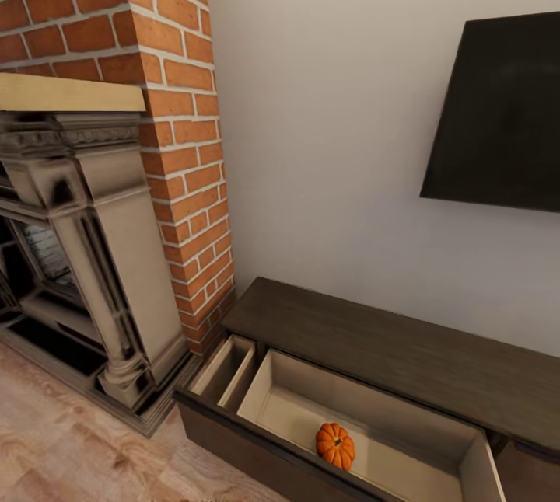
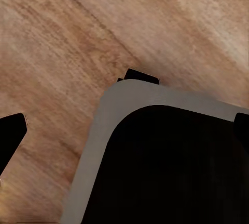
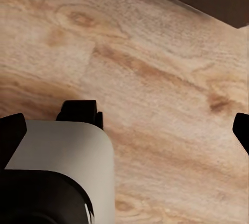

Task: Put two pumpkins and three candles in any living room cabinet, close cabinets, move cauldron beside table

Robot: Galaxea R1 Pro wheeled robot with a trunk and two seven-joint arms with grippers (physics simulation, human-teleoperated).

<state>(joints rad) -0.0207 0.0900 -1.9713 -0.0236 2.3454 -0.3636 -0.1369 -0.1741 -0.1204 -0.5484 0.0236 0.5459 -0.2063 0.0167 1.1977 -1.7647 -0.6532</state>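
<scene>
progress: one pumpkin point(image 1: 335, 445) lies in the cabinet's point(image 1: 389, 346) open drawer point(image 1: 272, 401) | left: second pumpkin, candles, closing, cauldron | left gripper point(image 2: 124, 122) and right gripper point(image 3: 124, 125): fingers spread, nothing between them, over wood floor point(image 3: 155, 68)

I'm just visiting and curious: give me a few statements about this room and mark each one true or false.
1. A small ribbed orange pumpkin lies inside the open drawer of the long dark brown wooden cabinet. True.
2. Two pumpkins lie in that drawer. False: one.
3. A dark flat screen hangs on the wall above the cabinet. True.
4. The grey stone fireplace stands to the right of the cabinet. False: to the left of it, by the red brick column.
</scene>
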